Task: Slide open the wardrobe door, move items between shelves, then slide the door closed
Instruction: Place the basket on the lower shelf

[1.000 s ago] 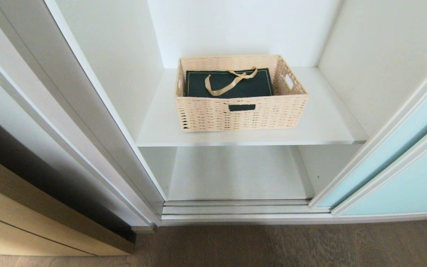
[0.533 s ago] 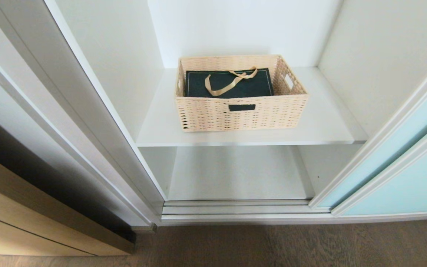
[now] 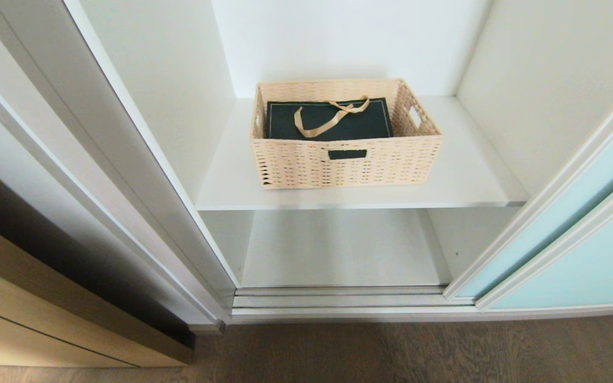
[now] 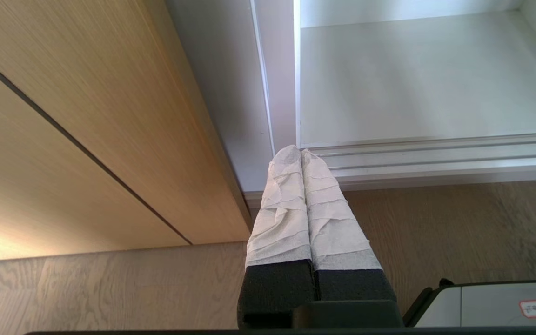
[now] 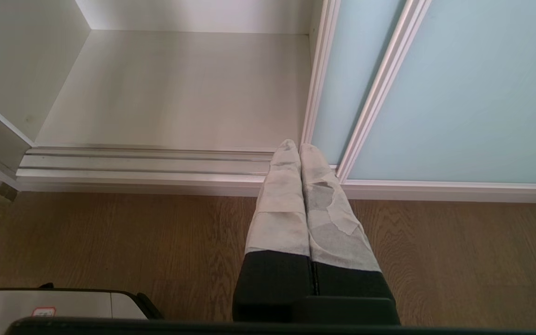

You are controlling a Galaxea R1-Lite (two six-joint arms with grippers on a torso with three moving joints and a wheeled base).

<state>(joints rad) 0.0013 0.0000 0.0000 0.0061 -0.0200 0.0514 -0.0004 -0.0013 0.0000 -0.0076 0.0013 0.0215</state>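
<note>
Door (image 3: 594,250): slid open, lower right of the head view.
Basket (image 3: 346,159): centre, on upper shelf (image 3: 466,175).
Bag (image 3: 329,121): flat inside basket.
Left gripper (image 4: 300,156): closed, empty, above floor (image 4: 458,228).
Right gripper (image 5: 298,148): closed, empty.

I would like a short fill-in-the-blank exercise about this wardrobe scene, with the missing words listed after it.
1. The green gift bag lies inside the ____.
2. The wicker basket stands on the ____ of the two shelves.
3. The lower shelf holds ____.
4. The left gripper and right gripper are both ____.

Missing words: basket; upper; nothing; shut
</note>
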